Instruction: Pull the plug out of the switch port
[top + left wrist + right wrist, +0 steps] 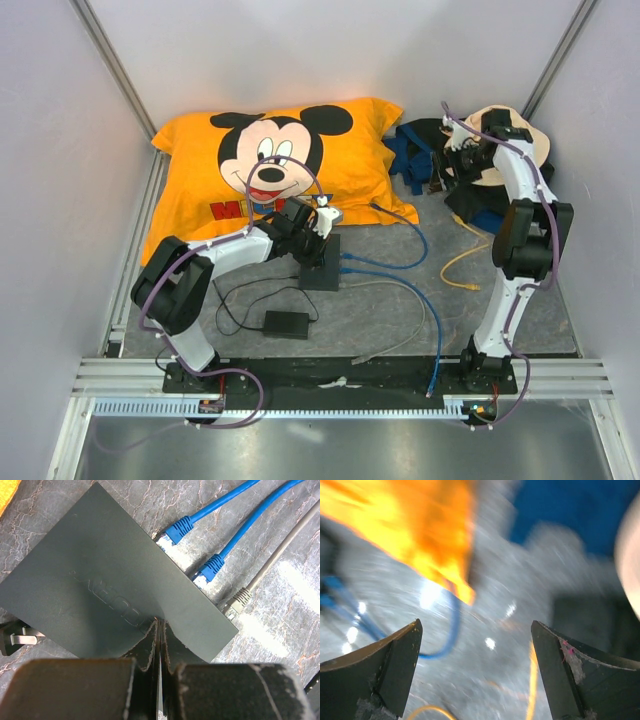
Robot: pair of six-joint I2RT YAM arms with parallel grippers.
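The switch (322, 268) is a flat black box lying on the grey mat; it fills the left wrist view (100, 570). Along its right edge sit two blue plugs (176, 530) (210, 567) and a grey plug (237, 600), each in a socket. My left gripper (314, 232) is shut, with its tips (159, 622) resting on the switch's top, holding nothing. My right gripper (455, 140) is raised at the back right, far from the switch. It is open and empty (475, 625), and its view is blurred.
An orange Mickey pillow (270, 160) lies behind the switch. A black power brick (286, 323) with a thin cord lies in front, and its plug is by the switch (15, 637). A yellow cable (465, 260), dark blue straps (415, 150) and a straw hat (535, 150) are at the right.
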